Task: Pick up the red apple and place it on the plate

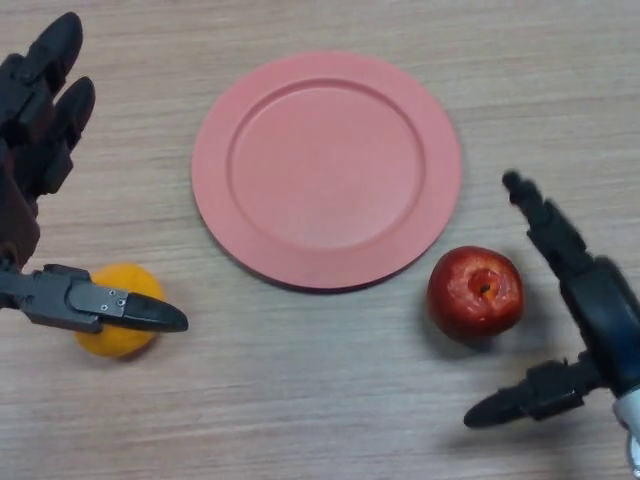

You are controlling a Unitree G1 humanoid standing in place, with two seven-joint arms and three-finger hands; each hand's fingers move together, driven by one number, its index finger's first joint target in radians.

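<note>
Fingers [545, 225] of right hand [600, 310] apart around red apple [476, 291], untouching.

I'm seeing the red apple [476, 291] sitting stem-up on the wooden table, glossy with a yellowish patch by its stem, just beside the lower right rim of the round pink plate [326, 170], which is lying flat.

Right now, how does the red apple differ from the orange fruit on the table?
The red apple is glossy red with its stem dimple showing; the orange is matte orange. The apple lies uncovered near the right hand, almost touching the plate; the orange is partly hidden under the left hand. Both are round and rest on the table.
</note>
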